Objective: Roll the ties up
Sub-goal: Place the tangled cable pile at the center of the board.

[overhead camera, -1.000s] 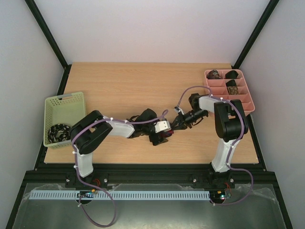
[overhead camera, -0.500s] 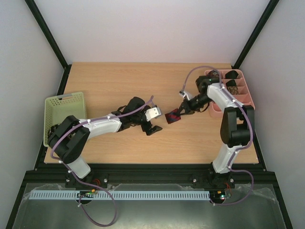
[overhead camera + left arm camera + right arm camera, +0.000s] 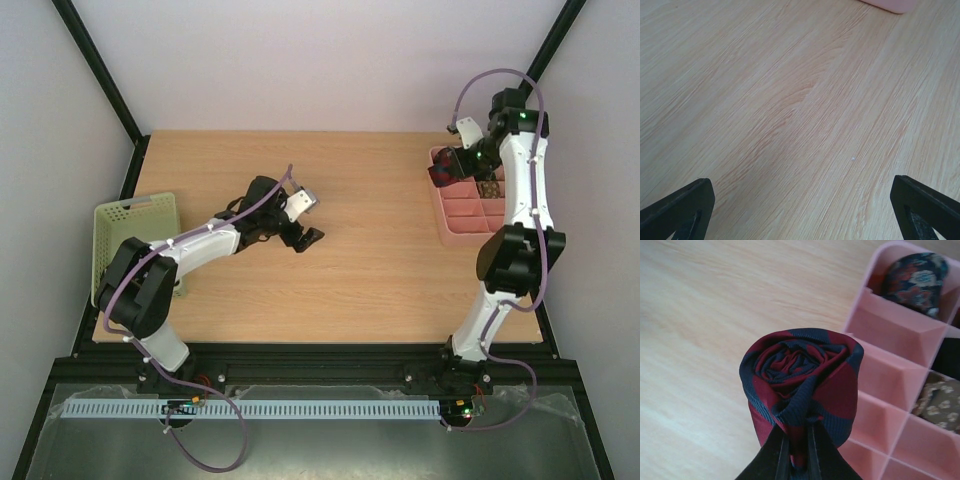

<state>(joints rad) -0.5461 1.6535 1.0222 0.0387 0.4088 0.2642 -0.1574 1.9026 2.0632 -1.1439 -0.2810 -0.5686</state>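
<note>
A dark red tie with navy stripes [image 3: 800, 375] is rolled into a tight coil, and my right gripper [image 3: 799, 455] is shut on its lower edge. In the top view that coil [image 3: 437, 175] hangs at the left rim of the pink tray [image 3: 480, 228], held by the right gripper [image 3: 446, 168]. Four more rolled ties lie in the tray's far cells: a navy patterned one [image 3: 915, 277], a brown one [image 3: 940, 400] and two dark ones [image 3: 947, 357]. My left gripper [image 3: 305, 226] is open over bare table; its fingers [image 3: 680, 205] stand wide apart with nothing between them.
A pale green mesh basket [image 3: 135, 215] stands at the table's left edge, partly behind the left arm. The pink tray's corner [image 3: 890, 5] shows at the top of the left wrist view. Several tray cells [image 3: 880, 325] hold nothing.
The right arm has lifted the rolled red tie from mid-table and carried it back and right to the tray. The left gripper has drawn back to the left, open.
</note>
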